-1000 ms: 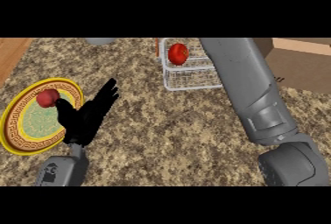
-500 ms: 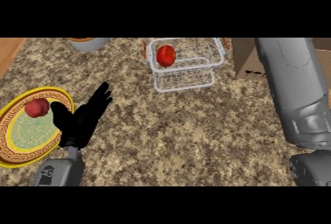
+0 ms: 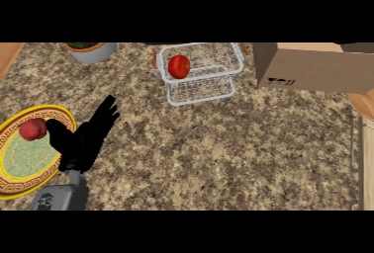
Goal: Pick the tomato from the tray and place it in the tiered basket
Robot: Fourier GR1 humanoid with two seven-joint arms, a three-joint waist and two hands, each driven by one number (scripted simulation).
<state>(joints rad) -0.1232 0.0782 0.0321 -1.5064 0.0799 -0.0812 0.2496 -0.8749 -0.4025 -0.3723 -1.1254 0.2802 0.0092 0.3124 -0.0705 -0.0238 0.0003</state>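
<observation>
Head view: tomato (image 3: 179, 66) already sitting in the tiered basket (image 3: 219, 88) — placing looking done. Left hand (image 3: 86, 138) resting beside the tray (image 3: 29, 185), fingers straight, holding nothing. Right hand showing nowhere — keeping clear of the wire rim.

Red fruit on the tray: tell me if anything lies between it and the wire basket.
Yes, the left hand does. Otherwise bare counter lies between the red fruit on the tray and the tiered basket, which already holds the tomato. The open left hand sits beside the tray.

1 tomato, 1 other red fruit, 1 basket (image 3: 219, 89), 1 plate (image 3: 15, 180), 1 box (image 3: 314, 68), 1 pot (image 3: 91, 51).
</observation>
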